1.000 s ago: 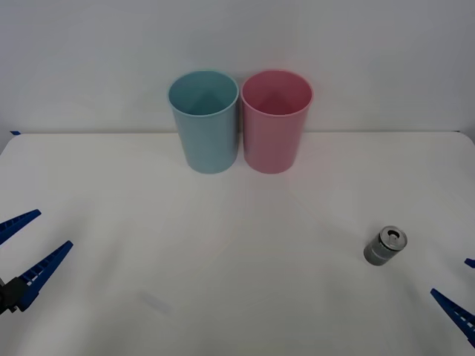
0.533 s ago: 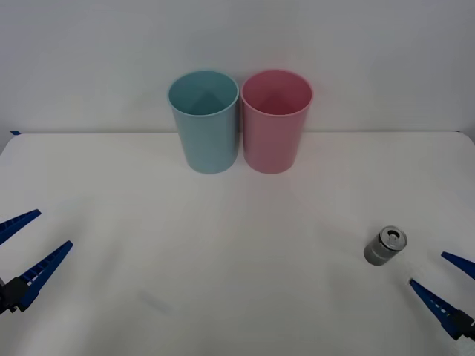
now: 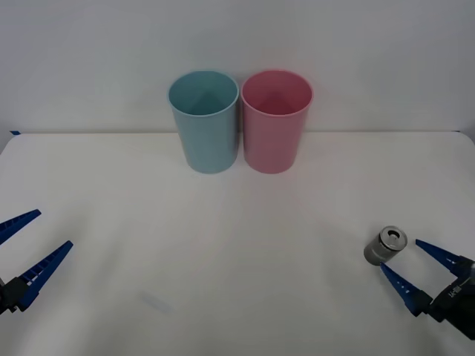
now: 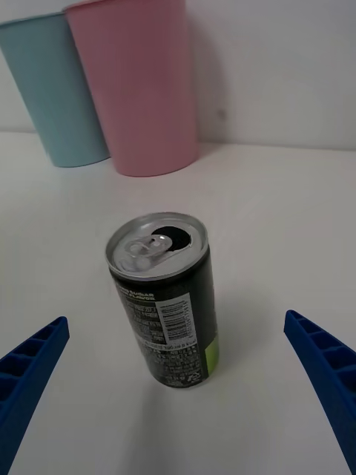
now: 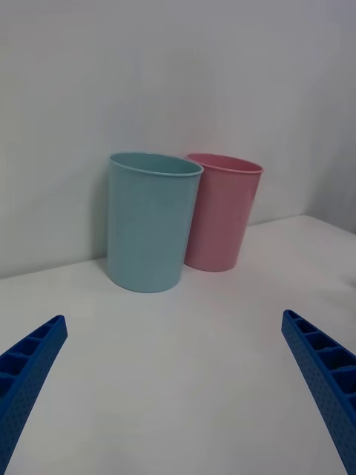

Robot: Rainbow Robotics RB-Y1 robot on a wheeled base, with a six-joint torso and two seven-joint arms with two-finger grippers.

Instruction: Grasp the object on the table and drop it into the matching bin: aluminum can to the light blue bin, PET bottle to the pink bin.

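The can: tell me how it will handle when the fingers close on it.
The can stands upright with its tab opened, so it may be empty and light, apt to tip if one finger touches first. Its thin round wall could dent or slip. The right gripper is open just short of it.

The right hand (image 3: 408,263) has advanced, spread, up to the can (image 3: 384,246).

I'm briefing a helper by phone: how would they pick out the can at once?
On the white table, look right of the two tall bins, near the open right gripper. The aluminum can stands upright there: small, dark, silver-topped, far smaller than either bin.
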